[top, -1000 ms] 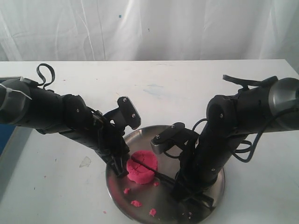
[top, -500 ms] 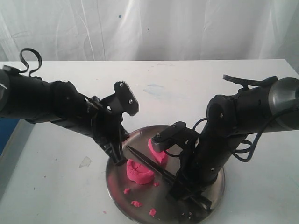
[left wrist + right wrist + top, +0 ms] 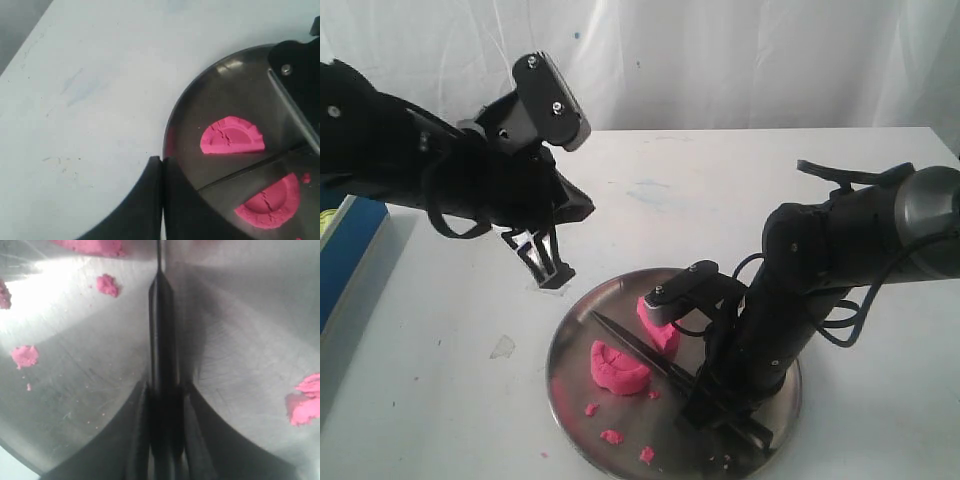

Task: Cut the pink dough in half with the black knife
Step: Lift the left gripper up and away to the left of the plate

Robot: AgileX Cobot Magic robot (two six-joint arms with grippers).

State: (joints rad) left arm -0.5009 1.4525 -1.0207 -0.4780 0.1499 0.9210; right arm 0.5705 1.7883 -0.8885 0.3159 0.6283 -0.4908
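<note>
Your pink dough (image 3: 620, 366) already lies in two halves on the steel plate (image 3: 570, 345), lower centre, with the black knife (image 3: 640, 350) between them, clamped in your right gripper (image 3: 705, 408). Dragging the blade out could smear either half. Your left gripper (image 3: 542, 262), fingers pressed together and empty, hangs over bare table (image 3: 440, 340), upper left.

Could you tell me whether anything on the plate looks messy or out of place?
Small pink crumbs lie scattered on the steel plate near the front rim, loose from the pink dough, which sits in two separate halves either side of the black knife. Nothing else stands out.
</note>
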